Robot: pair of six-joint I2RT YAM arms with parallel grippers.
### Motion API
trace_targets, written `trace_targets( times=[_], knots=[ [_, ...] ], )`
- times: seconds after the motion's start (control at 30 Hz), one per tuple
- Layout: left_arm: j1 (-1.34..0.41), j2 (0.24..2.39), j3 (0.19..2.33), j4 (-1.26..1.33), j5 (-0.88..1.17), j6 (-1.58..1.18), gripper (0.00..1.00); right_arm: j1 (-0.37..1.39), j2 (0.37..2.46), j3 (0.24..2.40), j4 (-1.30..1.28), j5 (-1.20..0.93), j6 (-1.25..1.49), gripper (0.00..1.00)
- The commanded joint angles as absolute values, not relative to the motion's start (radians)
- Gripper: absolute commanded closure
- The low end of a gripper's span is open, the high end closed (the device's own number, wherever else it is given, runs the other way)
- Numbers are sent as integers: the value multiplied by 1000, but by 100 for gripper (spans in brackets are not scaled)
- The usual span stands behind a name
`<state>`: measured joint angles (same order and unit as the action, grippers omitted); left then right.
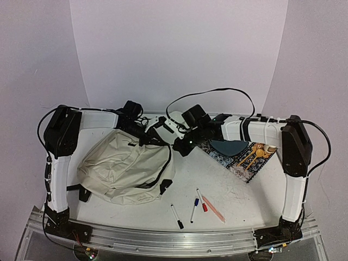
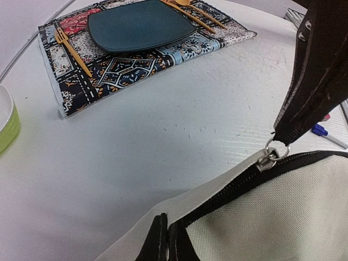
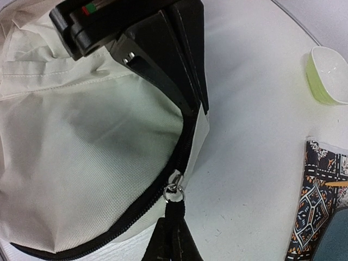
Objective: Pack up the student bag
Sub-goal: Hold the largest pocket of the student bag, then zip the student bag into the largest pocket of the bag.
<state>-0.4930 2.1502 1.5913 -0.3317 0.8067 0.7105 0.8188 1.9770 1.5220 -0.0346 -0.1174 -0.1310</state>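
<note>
The student bag looks soft, light and floppy; left tool pinches its zipper-side edge, right tool clamps the zipper pull, likely the surest hold

The top view looks down from behind the arm bases over the whole table. The left wrist view, close behind the left pincer, and the right wrist view, close behind the right pincer, face each other. Both share the zipper pull of the student bag between the pincers, and the placemat beyond.
</note>
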Motion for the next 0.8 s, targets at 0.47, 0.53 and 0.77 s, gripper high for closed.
trace_targets(
  times=[0.47, 0.53, 0.77],
  knots=[
    [-386, 2164, 1790, -325, 173, 430, 100, 934, 1746, 1398, -127, -62, -77, 100],
    [-377, 2171, 1802, -325, 111, 394, 100, 940, 1737, 1394, -130, -64, -71, 100],
    [-340, 2177, 1810, -327, -49, 217, 100, 957, 1754, 1383, -130, -95, -48, 100]
  ],
)
